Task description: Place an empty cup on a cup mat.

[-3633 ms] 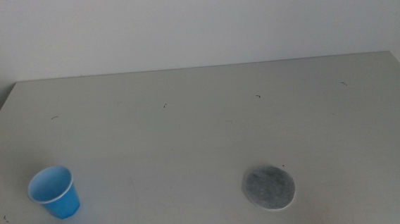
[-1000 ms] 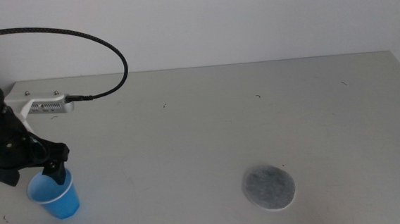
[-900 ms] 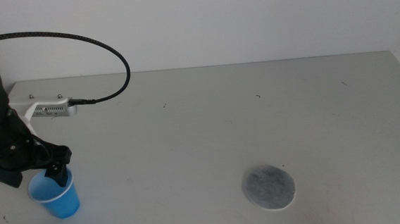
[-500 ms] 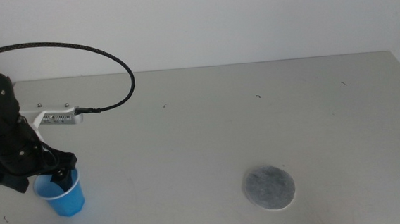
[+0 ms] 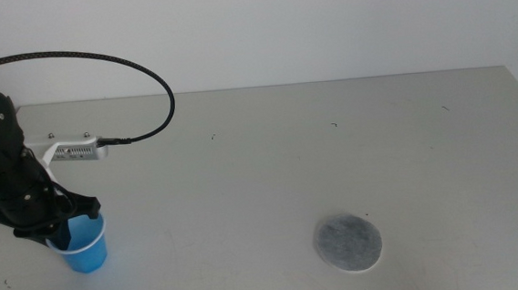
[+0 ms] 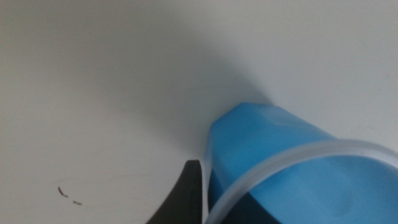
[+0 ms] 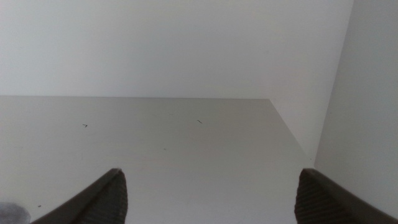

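Note:
The blue cup (image 5: 85,250) stands upright at the table's front left. My left gripper (image 5: 64,228) comes down on its near-left rim, shut on the cup wall. In the left wrist view one dark fingertip (image 6: 190,191) presses the outside of the cup (image 6: 280,140) just under its white rim; the other jaw is hidden inside. The grey cup mat (image 5: 348,243) lies flat and bare at the front, right of centre, far from the cup. My right gripper (image 7: 208,199) is open and empty, out of the middle view.
The left arm's black cable (image 5: 144,75) arcs over the back left of the grey table (image 5: 269,153). A white wall runs behind the table's far edge. Small dark marks dot the tabletop.
The left arm came in from the left and lowered onto the cup's rim. The cup shifted slightly up in the middle view in the last second. The mat has not moved.

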Action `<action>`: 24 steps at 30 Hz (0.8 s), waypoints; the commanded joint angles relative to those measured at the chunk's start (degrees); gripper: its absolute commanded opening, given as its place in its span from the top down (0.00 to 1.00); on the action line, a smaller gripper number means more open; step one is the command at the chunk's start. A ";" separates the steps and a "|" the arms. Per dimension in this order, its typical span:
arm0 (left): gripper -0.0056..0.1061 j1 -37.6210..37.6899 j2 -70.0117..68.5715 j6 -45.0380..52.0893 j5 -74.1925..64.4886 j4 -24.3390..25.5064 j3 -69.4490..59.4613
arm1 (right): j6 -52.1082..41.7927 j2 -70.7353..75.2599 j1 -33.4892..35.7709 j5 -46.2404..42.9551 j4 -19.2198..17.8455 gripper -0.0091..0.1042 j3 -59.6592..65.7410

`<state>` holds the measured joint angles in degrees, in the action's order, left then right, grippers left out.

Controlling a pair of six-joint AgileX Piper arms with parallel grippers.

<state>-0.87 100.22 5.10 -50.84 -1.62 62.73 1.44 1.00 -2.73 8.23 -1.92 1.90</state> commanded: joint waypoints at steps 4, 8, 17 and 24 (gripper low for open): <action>0.95 1.26 -5.23 -0.29 -1.68 0.19 1.79 | -0.49 1.10 -0.04 -4.45 -0.52 0.09 -0.66; 0.95 3.84 -5.99 -3.32 -6.53 0.24 6.09 | -0.49 1.10 -0.04 -4.45 -0.52 0.09 -0.66; 0.95 16.41 -5.45 -6.83 -9.28 -0.78 14.83 | -0.49 1.10 -0.04 -4.45 -0.52 0.09 -0.66; 0.95 26.08 1.60 -6.77 -13.94 -5.16 24.88 | -0.49 1.10 -0.04 -4.45 -0.52 0.09 -0.66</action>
<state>23.15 102.68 -1.00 -63.97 -4.86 83.86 1.44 1.00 -2.73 8.23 -1.92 1.90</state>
